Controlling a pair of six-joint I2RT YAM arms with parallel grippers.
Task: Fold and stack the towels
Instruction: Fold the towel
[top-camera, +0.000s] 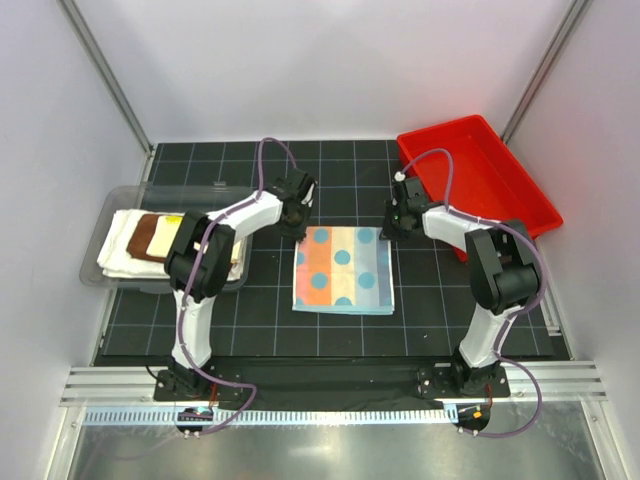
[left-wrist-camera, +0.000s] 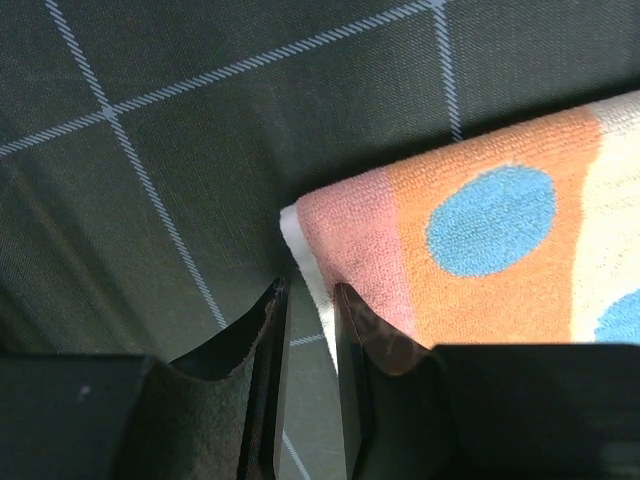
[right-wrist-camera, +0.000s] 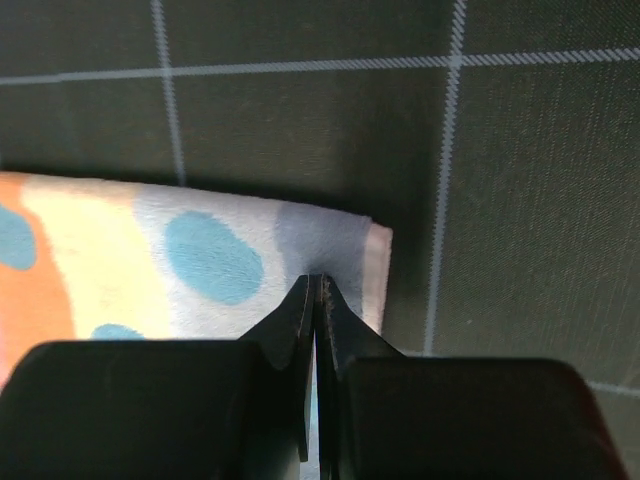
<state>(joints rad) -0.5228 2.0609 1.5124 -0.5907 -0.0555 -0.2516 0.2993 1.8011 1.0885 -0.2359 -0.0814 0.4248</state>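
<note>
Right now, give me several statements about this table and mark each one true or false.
1. The polka-dot towel lies folded on the black grid mat. True.
2. The red bin holds a folded towel. False: no towel shows in it.
3. The right gripper has its jaws shut. True.
4. The brown towel lies on the mat. False: it sits in the clear bin, on the cream-white towel.
5. The left gripper is over the polka-dot towel's middle. False: it is at the pink corner.
</note>
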